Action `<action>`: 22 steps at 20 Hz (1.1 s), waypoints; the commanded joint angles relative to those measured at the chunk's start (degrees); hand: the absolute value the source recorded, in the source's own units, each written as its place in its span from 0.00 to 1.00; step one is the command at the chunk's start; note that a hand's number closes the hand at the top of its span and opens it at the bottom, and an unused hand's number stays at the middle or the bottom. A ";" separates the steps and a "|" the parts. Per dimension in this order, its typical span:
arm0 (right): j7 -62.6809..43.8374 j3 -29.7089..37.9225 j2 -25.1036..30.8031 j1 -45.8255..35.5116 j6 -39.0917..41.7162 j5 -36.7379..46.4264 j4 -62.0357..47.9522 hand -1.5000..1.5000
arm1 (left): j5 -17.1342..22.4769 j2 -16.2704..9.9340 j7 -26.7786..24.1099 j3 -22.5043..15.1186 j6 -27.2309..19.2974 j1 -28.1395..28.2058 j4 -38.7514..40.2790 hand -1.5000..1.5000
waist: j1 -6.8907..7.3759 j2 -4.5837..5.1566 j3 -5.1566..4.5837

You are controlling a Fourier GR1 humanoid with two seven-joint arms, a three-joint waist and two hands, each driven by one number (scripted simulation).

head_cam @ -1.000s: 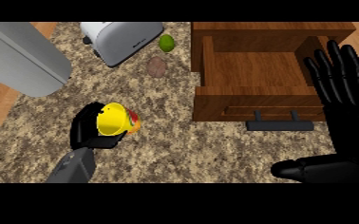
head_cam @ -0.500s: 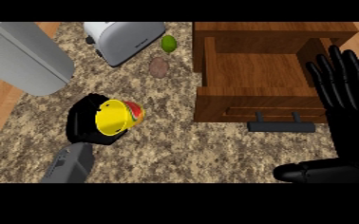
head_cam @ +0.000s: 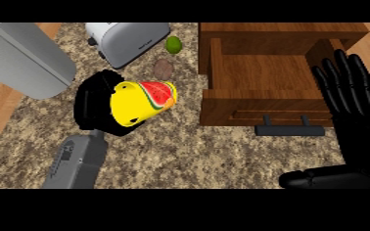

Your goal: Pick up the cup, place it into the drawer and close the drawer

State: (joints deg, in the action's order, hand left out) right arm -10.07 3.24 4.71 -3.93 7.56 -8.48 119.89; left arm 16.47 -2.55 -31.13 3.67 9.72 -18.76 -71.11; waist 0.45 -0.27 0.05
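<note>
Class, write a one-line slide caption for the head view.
Left hand holds the yellow cup beside the open wooden drawer; right hand rests open.

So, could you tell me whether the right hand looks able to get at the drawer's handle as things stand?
Probably yes: the right hand is open beside the open drawer, and the black handle sits exposed on its front with nothing lying between them.

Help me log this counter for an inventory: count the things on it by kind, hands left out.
Cup: 1
Toaster: 1
Lime: 1
Potato: 1
Drawer: 1, open
Grey appliance: 1
Total: 6
</note>
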 commanded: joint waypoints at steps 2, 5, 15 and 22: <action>0.55 1.47 0.42 -3.26 -0.39 -0.21 -3.48 0.00 | 2.15 1.47 12.40 -1.13 -5.94 -5.71 -10.33 1.00 | -0.17 0.14 -0.02; -1.84 0.92 0.78 -3.06 -0.88 -0.08 0.10 0.00 | -1.24 2.47 13.71 -3.74 -10.68 -7.69 -11.40 1.00 | -0.56 0.21 -0.05; -2.84 2.75 2.02 -0.52 0.85 -2.85 2.08 0.00 | -4.24 1.71 20.94 -3.70 -17.73 -25.56 -2.76 1.00 | -1.16 0.32 -0.05; 6.22 2.27 0.27 2.91 2.85 -0.16 -3.92 0.00 | -4.11 2.55 21.02 -7.55 -21.84 -31.34 3.39 1.00 | -1.08 0.37 -0.03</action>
State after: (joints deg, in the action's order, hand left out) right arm -9.11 5.64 5.88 -3.64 9.01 -10.17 119.30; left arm 12.06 -0.12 -10.05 -3.28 -11.65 -46.65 -71.80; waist -0.62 0.02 0.01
